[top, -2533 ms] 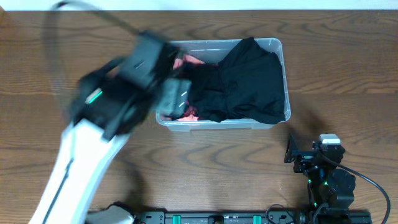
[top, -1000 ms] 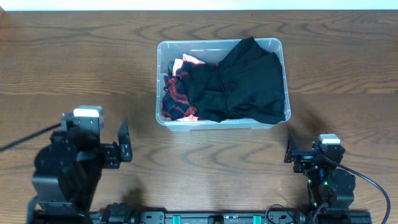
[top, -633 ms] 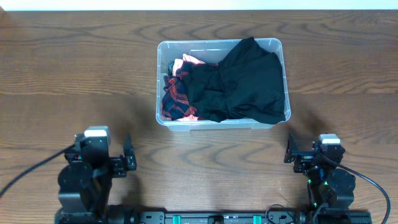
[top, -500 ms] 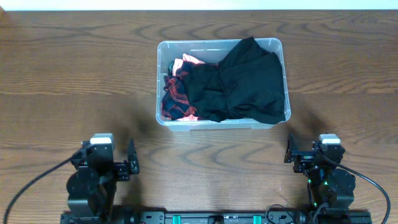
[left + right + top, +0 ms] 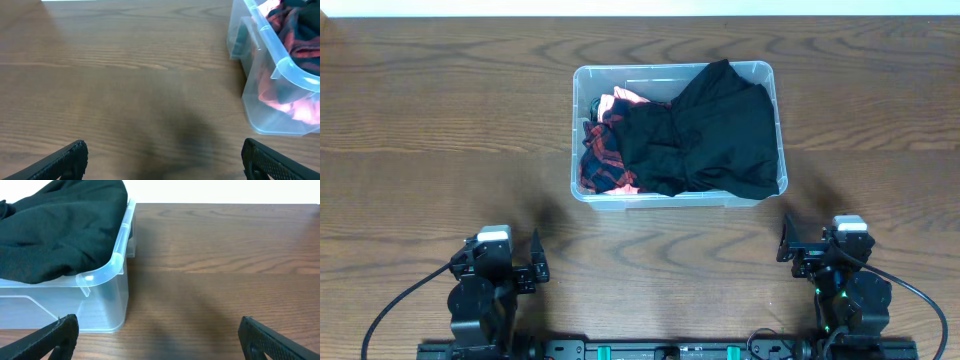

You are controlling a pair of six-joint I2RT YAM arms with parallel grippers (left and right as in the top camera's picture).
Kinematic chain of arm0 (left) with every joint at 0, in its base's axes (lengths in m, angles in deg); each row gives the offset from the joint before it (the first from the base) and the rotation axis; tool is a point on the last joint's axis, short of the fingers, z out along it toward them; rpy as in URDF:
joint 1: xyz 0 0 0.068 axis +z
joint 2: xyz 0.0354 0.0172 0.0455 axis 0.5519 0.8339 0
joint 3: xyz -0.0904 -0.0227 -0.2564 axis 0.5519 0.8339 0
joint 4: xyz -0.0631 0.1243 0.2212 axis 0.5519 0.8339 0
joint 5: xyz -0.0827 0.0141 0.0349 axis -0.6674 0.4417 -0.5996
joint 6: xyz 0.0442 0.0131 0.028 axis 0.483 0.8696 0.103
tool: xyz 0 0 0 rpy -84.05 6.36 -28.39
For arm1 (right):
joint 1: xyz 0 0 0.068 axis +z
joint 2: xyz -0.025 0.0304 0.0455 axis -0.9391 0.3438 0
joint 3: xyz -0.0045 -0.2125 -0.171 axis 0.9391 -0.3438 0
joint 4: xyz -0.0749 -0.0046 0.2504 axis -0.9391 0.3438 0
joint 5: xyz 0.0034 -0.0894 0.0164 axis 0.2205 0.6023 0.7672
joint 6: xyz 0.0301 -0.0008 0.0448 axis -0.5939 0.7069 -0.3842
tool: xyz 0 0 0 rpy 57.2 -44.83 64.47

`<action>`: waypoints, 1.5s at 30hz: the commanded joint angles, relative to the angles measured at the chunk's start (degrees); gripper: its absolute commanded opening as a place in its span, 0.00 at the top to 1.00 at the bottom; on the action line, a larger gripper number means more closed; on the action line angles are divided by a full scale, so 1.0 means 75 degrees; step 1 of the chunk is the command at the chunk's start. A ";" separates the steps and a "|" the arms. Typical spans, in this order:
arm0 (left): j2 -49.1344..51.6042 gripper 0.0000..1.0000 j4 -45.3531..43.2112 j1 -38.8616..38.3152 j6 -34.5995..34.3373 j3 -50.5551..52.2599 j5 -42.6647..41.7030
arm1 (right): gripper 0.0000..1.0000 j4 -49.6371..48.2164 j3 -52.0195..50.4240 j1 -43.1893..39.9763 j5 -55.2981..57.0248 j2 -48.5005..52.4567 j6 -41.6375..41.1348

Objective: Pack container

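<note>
Withdrawn from over the container [image 5: 672,201], the left gripper [image 5: 534,268] is now parked at the table's [image 5: 440,130] near edge, jaws spread wide, empty. The right gripper [image 5: 786,243] is likewise wide open and empty. The container is set mid-table, filled with a black garment [image 5: 710,135] and red plaid cloth [image 5: 603,160].

Soft, even light falls from above. The overhead view is bright and sharp, with only faint grey shadows on the table [image 5: 440,130] off the container's [image 5: 670,201] 4 and 8 o'clock corners. The black cloth [image 5: 720,130] swallows light, so its folds barely show. A blown-out white strip runs along 12 o'clock. The left wrist view is hazy and soft throughout, with a dim smudge of shadow at 6 o'clock. The right wrist view is crisper, with pale glare on the clear rim at 9 o'clock.
</note>
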 commanded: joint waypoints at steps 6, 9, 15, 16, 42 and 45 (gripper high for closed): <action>-0.0073 0.02 -0.1204 0.0082 0.0131 0.0609 0.0006 | 0.01 0.0003 -0.0017 -0.0061 -0.0006 -0.0047 0.0114; -0.0073 0.02 -0.1821 0.0082 0.0128 0.0979 0.0003 | 0.01 0.0003 -0.0017 -0.0061 -0.0006 -0.0047 0.0114; -0.0073 0.02 -0.1891 0.0082 0.0131 0.1154 0.0006 | 0.01 0.0003 -0.0017 -0.0061 -0.0006 -0.0047 0.0114; -0.0073 0.02 -0.1891 0.0082 0.0128 0.1183 0.0003 | 0.01 0.0003 -0.0017 -0.0061 -0.0006 -0.0047 0.0114; -0.0070 0.02 -0.1894 0.0082 0.0131 0.1297 0.0006 | 0.01 0.0003 -0.0017 -0.0061 -0.0006 -0.0047 0.0114; -0.0070 0.02 -0.1894 0.0082 0.0131 0.1297 0.0006 | 0.01 0.0003 -0.0017 -0.0061 -0.0006 -0.0047 0.0114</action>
